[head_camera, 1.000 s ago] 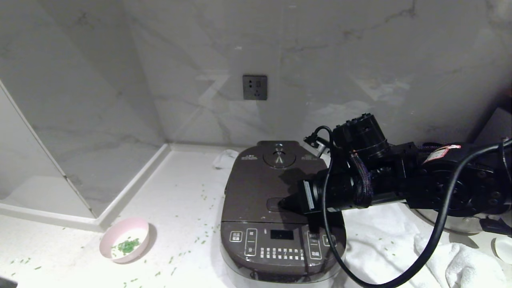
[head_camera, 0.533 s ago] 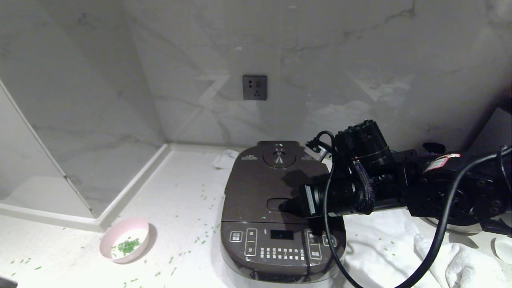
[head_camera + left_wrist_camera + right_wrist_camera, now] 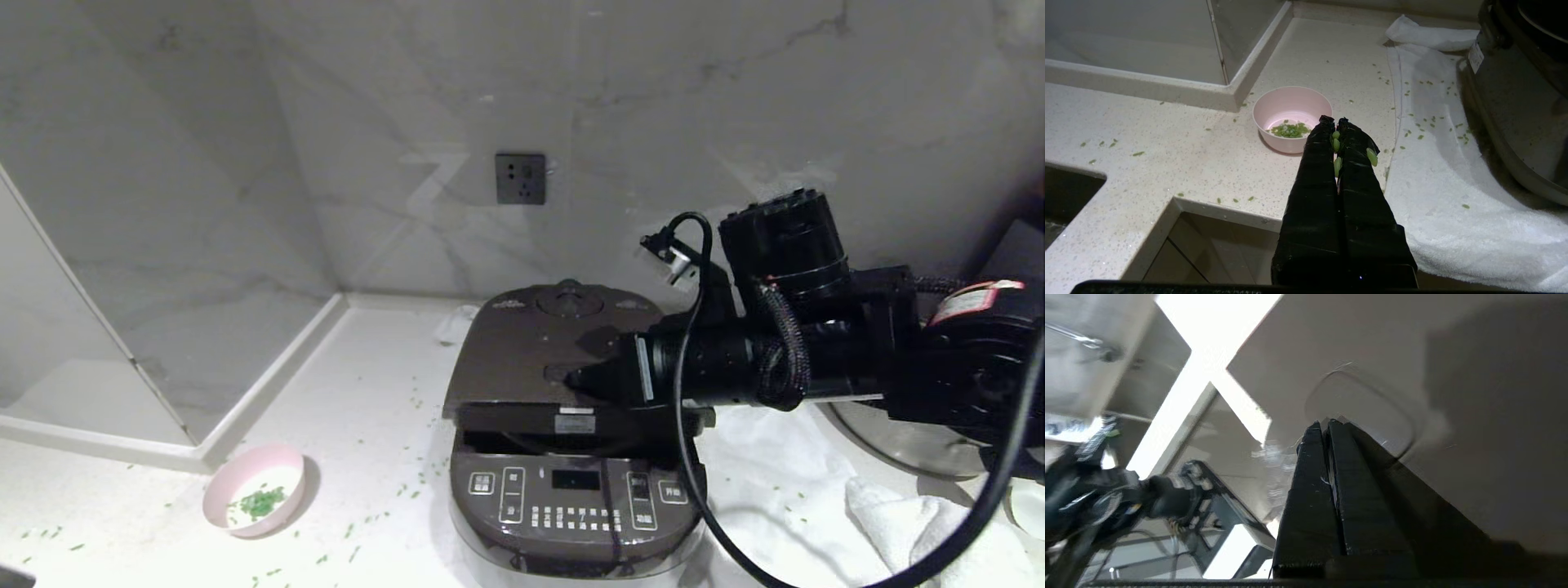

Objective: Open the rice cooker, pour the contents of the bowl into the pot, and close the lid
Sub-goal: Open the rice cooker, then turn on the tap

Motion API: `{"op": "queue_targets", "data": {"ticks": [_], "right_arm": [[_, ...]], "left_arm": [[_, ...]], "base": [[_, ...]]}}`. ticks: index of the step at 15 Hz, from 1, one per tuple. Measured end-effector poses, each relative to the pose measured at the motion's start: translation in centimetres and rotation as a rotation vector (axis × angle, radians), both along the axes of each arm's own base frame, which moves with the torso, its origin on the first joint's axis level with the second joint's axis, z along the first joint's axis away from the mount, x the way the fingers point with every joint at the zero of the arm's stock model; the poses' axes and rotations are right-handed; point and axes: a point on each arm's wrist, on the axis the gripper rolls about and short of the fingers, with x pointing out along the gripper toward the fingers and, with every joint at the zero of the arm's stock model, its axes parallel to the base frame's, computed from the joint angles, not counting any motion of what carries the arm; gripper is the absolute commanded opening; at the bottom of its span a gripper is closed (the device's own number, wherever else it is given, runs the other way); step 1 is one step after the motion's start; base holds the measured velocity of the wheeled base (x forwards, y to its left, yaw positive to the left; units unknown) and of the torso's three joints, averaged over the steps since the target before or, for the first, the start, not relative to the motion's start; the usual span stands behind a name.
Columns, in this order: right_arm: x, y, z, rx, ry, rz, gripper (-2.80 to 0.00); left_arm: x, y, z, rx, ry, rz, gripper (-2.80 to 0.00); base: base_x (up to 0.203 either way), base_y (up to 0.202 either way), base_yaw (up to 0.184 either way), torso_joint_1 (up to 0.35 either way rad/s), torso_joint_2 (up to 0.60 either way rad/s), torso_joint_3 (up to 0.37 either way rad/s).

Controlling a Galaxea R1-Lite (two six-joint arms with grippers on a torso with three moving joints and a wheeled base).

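Towel [image 3: 816, 482] beside cooker [image 3: 575, 498], perhaps beneath.

No wording can be read with certainty. White-outlined buttons with small characters are seen on the front panel [image 3: 575, 498] of the rice cooker [image 3: 571, 457], but they are too small to be made out. A small white sticker [image 3: 575, 424] on the lid's [image 3: 522, 359] front edge is likewise illegible.

right arm stretched in from the right and held roughly level, right gripper [image 3: 575, 377] pointed leftward, its fingers [image 3: 1316, 457] pressed together, left gripper [image 3: 1333, 122] held low and forward, fingers pressed together, green bits stuck to them
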Motion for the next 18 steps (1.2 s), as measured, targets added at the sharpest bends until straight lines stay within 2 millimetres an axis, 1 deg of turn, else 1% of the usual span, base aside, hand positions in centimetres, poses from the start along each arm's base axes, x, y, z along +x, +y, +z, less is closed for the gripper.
{"op": "queue_targets", "data": {"ticks": [3, 5, 8, 10, 13, 16, 18], "right_arm": [[-2.3, -0.5, 3.2, 0.052, -0.105, 0.042, -2.8], [-3.6, -1.2, 5.1, 0.063, -0.212, 0.071, -2.8], [-5.4, -2.4, 7.3, 0.024, -0.39, 0.025, -2.8], [-6.7, -3.5, 8.6, 0.02, -0.458, -0.008, -2.8], [-9.5, -6.1, 10.3, 0.005, -0.499, -0.067, -2.8], [-13.2, -9.7, 11.9, -0.02, -0.558, -0.168, -2.8], [-15.6, -12.1, 12.7, -0.075, -0.612, -0.272, -2.8]], "left_arm": [[0.0, 0.0, 0.0, 0.0, 0.0, 0.001, -2.8], [0.0, 0.0, 0.0, 0.0, 0.0, 0.001, -2.8], [0.0, 0.0, 0.0, 0.0, -0.001, 0.001, -2.8], [0.0, 0.0, 0.0, 0.0, 0.0, 0.0, -2.8], [0.0, 0.0, 0.0, 0.0, -0.001, 0.001, -2.8], [0.0, 0.0, 0.0, 0.0, 0.0, 0.001, -2.8], [0.0, 0.0, 0.0, 0.0, -0.001, 0.001, -2.8]], "base": [[0.0, 0.0, 0.0, 0.0, 0.0, 0.0], [0.0, 0.0, 0.0, 0.0, 0.0, 0.0], [0.0, 0.0, 0.0, 0.0, 0.0, 0.0], [0.0, 0.0, 0.0, 0.0, 0.0, 0.0], [0.0, 0.0, 0.0, 0.0, 0.0, 0.0], [0.0, 0.0, 0.0, 0.0, 0.0, 0.0], [0.0, 0.0, 0.0, 0.0, 0.0, 0.0]]}}
